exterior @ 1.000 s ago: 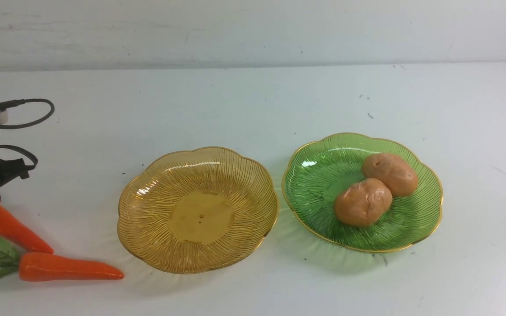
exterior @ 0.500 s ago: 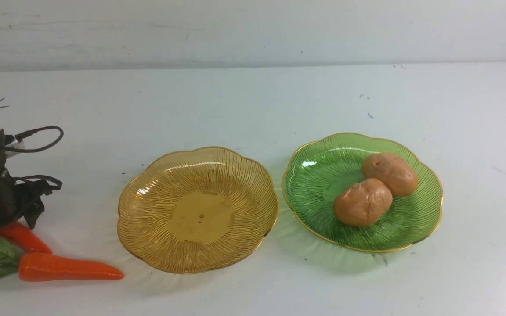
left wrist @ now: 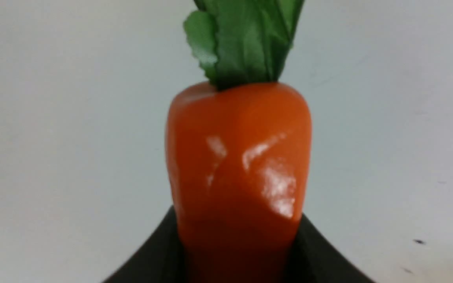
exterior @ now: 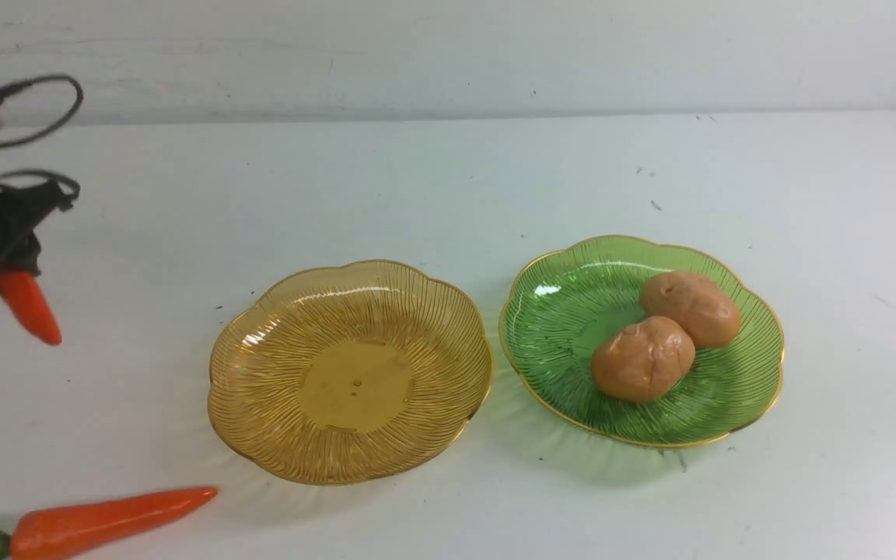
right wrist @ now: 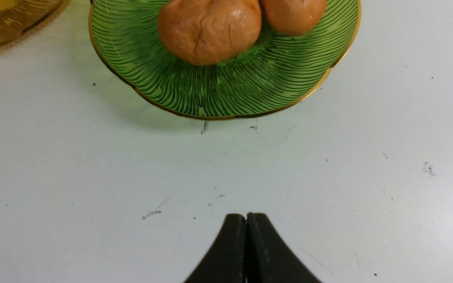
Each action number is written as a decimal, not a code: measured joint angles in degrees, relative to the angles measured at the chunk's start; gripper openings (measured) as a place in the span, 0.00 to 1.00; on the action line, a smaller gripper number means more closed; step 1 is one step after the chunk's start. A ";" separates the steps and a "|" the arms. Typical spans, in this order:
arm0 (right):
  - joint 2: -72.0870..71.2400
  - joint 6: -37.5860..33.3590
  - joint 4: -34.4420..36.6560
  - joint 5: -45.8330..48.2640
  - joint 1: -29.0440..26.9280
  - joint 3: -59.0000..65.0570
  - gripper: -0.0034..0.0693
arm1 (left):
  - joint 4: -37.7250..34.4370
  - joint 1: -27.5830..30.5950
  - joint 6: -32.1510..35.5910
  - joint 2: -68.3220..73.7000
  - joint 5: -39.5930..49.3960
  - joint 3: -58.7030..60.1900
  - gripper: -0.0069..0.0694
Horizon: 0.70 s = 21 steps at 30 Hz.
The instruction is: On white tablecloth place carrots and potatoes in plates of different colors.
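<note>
Orange and glossy, a tapered toy carrot with green leaves [left wrist: 238,157] is clamped in the black left pincer [left wrist: 236,251], raised clear of the white speckled tablecloth [exterior: 432,194]. In the front view this carrot is at the left of the frame, its tip slanting down and to the right below the dark, slightly blurred pincer; most of its leafy top is hidden there.

A second orange toy carrot with a green leafy top [exterior: 106,523] lies on the cloth at the lower left of the frame, its tip pointing right and slightly upward, near the amber plate but apart from it.

The transparent amber plate, ribbed and scalloped with a gold rim [exterior: 261,389], stands left of centre and holds no vegetable. The matching transparent green plate [exterior: 549,342] stands right of centre. Two lumpy tan-orange toy potatoes [exterior: 642,359] rest inside it, side by side and touching, toward its right half.

The black right pincer [right wrist: 246,220] has its fingertips together, gripping nothing, and shows partly at the lower right edge of the front view.
</note>
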 joint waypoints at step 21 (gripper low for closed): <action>0.00 0.09 1.16 0.21 0.00 0.00 0.03 | -32.13 -26.76 39.09 6.60 5.93 -4.63 0.78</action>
